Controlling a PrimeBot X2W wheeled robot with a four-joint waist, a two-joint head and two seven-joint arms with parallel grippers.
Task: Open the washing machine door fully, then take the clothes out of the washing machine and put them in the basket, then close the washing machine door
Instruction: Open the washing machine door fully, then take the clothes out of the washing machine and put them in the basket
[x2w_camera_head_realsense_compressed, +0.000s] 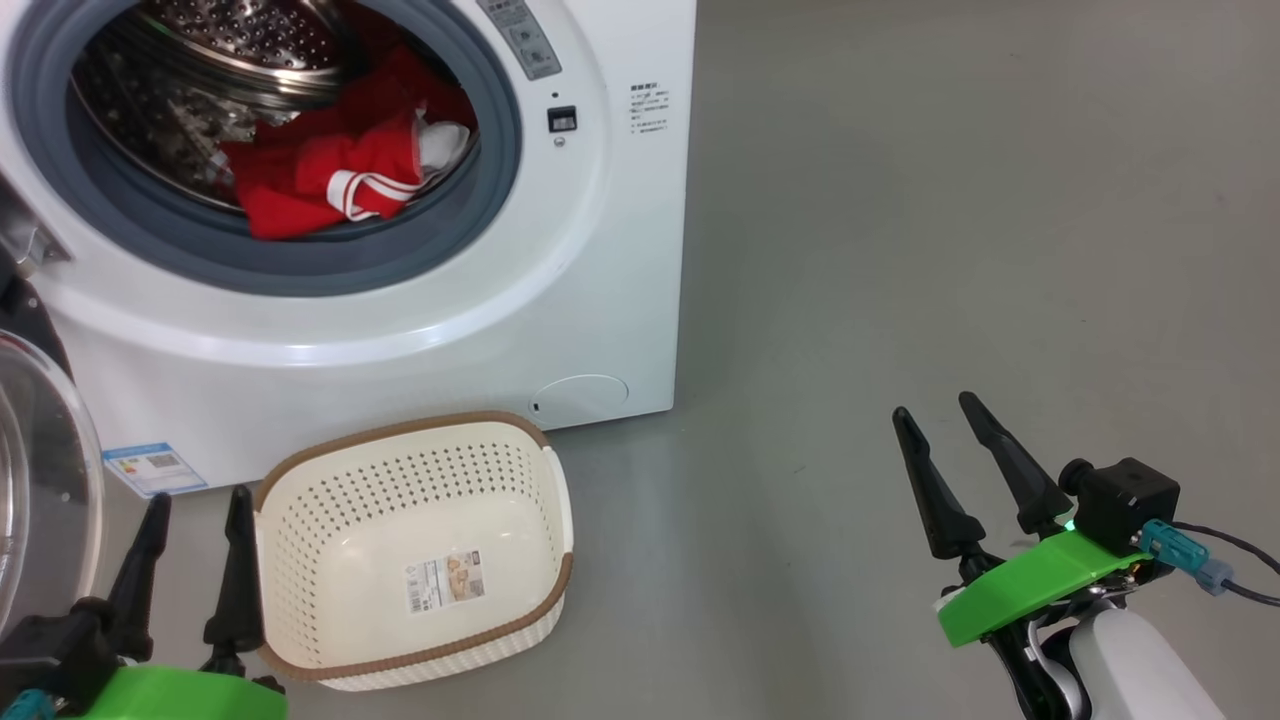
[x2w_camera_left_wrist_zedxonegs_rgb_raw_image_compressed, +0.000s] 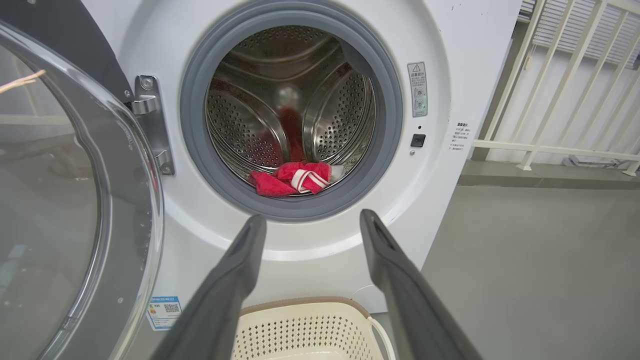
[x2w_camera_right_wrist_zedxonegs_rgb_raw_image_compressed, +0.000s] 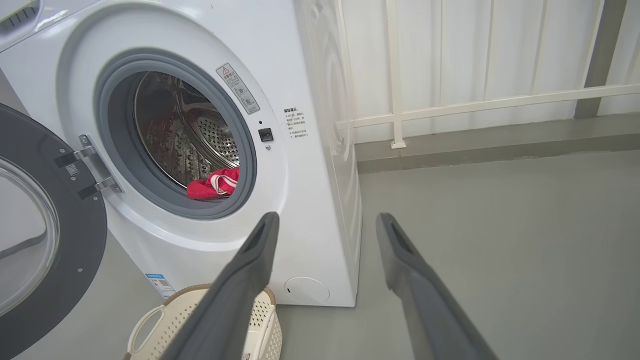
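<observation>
1 of 3 steps looks done: washing machine door (x2w_camera_right_wrist_zedxonegs_rgb_raw_image_compressed: 85, 235) stands open.
Clothes (x2w_camera_head_realsense_compressed: 330, 180) lie at the drum's (x2w_camera_left_wrist_zedxonegs_rgb_raw_image_compressed: 250, 125) front edge, basket (x2w_camera_head_realsense_compressed: 400, 427) on the floor (x2w_camera_head_realsense_compressed: 900, 250) below; left hand (x2w_camera_head_realsense_compressed: 200, 495), right hand (x2w_camera_head_realsense_compressed: 934, 405) spread wide, empty.

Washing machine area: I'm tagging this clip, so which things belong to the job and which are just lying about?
Job: washing machine, open door, red clothes in the drum, basket.
Just there: blue label, paper sticker in the basket, white railing.
</observation>
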